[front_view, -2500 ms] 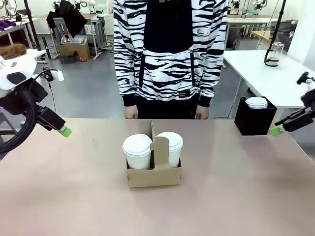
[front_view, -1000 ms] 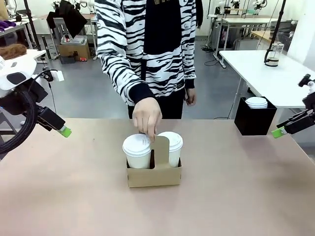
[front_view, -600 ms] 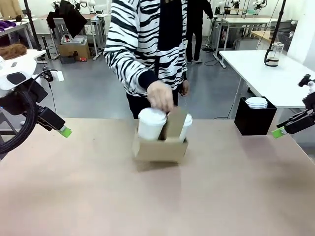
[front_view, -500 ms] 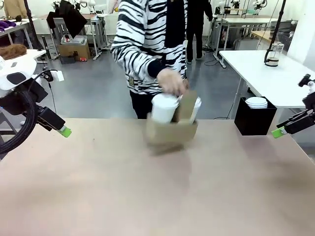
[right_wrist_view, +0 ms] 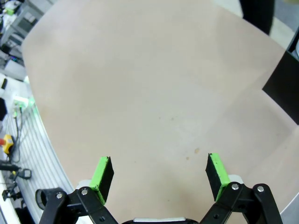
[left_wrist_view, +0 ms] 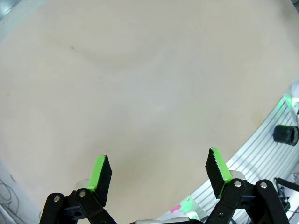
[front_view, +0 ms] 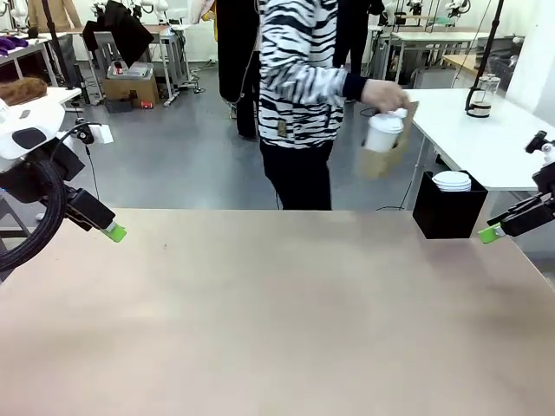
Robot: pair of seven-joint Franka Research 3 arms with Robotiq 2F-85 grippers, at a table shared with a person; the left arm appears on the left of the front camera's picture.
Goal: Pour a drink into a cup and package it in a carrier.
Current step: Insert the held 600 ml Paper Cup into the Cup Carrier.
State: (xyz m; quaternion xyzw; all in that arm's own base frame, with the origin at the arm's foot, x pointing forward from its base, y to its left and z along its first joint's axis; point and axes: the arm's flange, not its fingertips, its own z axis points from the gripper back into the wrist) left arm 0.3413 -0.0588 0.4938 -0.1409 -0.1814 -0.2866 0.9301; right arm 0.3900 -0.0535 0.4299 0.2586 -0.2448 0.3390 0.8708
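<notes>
Both my grippers, left [left_wrist_view: 159,175] and right [right_wrist_view: 159,175], hang wide apart, holding nothing above the table [front_view: 277,321], while a person's hand [front_view: 379,92] carries the carrier [front_view: 384,152] with its lidded cup [front_view: 381,132] beyond the table's far edge, so packaging looks finished.

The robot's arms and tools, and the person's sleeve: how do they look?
The left arm has a white shell with black joints and a thick black cable looping beneath it. Each tool, left tool and right tool, is black with two fingers tipped by bright green pads. The person's sleeve is white with black zebra stripes and a dark cuff.
</notes>
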